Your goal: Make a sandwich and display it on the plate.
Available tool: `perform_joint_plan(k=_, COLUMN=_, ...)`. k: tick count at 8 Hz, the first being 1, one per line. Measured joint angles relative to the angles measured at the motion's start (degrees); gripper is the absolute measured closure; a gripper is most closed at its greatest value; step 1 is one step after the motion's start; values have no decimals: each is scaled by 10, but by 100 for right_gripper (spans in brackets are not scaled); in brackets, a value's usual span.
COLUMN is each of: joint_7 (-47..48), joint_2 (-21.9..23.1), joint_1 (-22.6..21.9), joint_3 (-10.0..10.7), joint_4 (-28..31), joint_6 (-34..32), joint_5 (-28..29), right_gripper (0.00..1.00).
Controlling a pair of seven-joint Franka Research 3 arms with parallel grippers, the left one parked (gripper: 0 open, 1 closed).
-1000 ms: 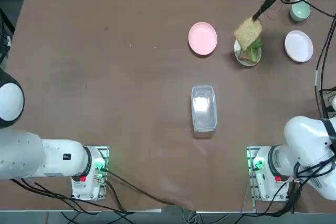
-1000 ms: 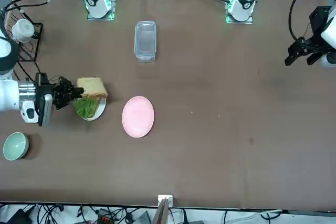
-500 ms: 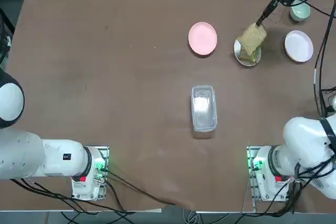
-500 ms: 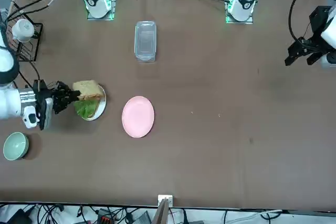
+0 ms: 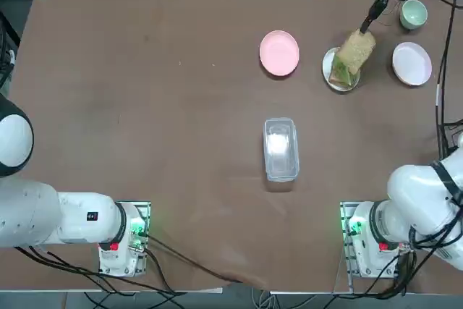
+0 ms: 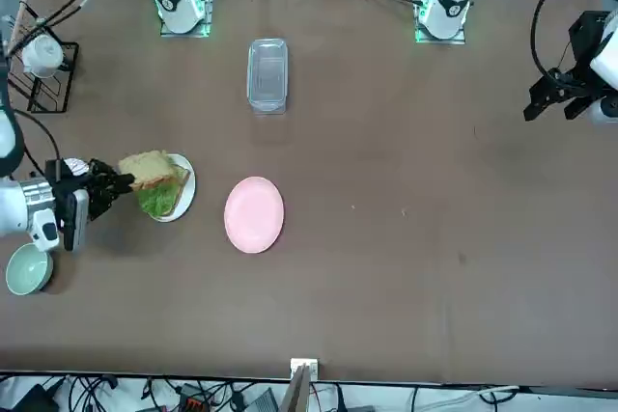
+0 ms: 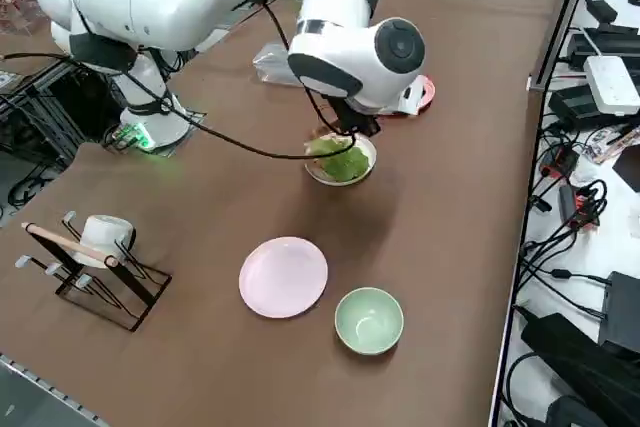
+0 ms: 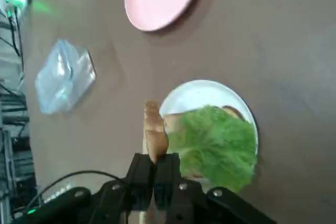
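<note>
- lettuce (image 8: 218,142) already sits on the lower slice on the plate (image 8: 195,91).
- right pincer (image 8: 154,167) is clamped on the top bread slice (image 5: 355,50), held over the lettuce.
- left to do: lay it flat and let go.

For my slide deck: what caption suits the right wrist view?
Right gripper shut on a bread slice, held edge-on beside lettuce on the white plate.
</note>
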State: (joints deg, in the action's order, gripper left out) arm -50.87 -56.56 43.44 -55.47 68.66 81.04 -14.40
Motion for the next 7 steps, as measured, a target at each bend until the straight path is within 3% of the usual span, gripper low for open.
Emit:
perform_joint_plan(k=2, joint_7=-26, joint_2=-2, joint_1=-17, joint_3=25, joint_4=-11, joint_6=-7, joint_5=-2, right_gripper=94)
perform_joint_plan(k=7, joint_7=-31, joint_2=-13, joint_1=-19, joint_3=33, joint_4=-13, joint_6=-15, joint_5=-2, right_gripper=94)
